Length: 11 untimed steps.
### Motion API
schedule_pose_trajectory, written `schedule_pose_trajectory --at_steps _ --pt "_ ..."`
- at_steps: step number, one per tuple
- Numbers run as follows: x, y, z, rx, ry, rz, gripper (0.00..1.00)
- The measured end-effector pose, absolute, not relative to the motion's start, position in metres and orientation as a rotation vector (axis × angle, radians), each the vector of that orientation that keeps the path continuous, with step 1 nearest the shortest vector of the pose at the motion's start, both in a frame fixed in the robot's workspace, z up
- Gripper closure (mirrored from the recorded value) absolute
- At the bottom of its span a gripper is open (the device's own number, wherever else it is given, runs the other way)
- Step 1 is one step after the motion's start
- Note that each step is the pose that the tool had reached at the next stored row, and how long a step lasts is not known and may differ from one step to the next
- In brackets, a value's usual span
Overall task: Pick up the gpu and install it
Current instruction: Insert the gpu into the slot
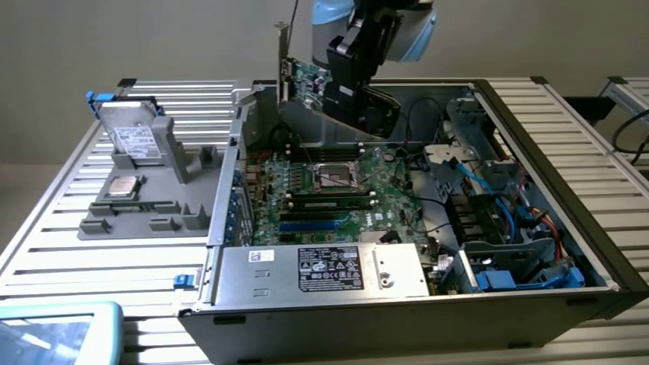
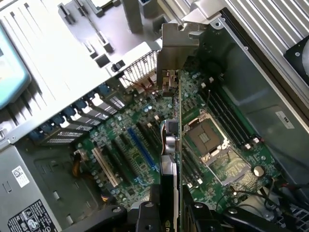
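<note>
The gpu (image 1: 304, 85) hangs upright in the air over the back of the open computer case (image 1: 568, 198), green circuit board toward the exterior view's left, its silver bracket (image 1: 282, 49) pointing up. My gripper (image 1: 352, 90) is shut on the card's black shroud side. In the wrist view the gpu (image 2: 172, 140) appears edge-on, running from my gripper (image 2: 169, 215) out to the metal bracket (image 2: 177, 46). It hovers above the motherboard (image 2: 130, 145), roughly over the blue expansion slot (image 2: 143, 149) and beside the CPU socket (image 2: 205, 136), touching neither.
A grey fixture (image 1: 142, 205) at the exterior view's left holds a silver hard drive (image 1: 137, 141) and a processor chip (image 1: 124, 186). Inside the case are a memory stick (image 1: 330, 203), the power supply (image 1: 324, 270), and blue cables (image 1: 507, 220). A teal-framed object (image 1: 56, 331) lies at the front left.
</note>
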<state>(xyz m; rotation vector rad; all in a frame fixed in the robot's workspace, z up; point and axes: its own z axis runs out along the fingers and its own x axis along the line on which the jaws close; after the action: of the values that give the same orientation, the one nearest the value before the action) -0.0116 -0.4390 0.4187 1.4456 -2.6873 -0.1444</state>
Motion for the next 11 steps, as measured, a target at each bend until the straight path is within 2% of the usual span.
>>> schedule_pose_trajectory --at_steps 11 --pt "-0.0116 -0.4390 0.4158 1.715 -2.563 -0.099 0.73"
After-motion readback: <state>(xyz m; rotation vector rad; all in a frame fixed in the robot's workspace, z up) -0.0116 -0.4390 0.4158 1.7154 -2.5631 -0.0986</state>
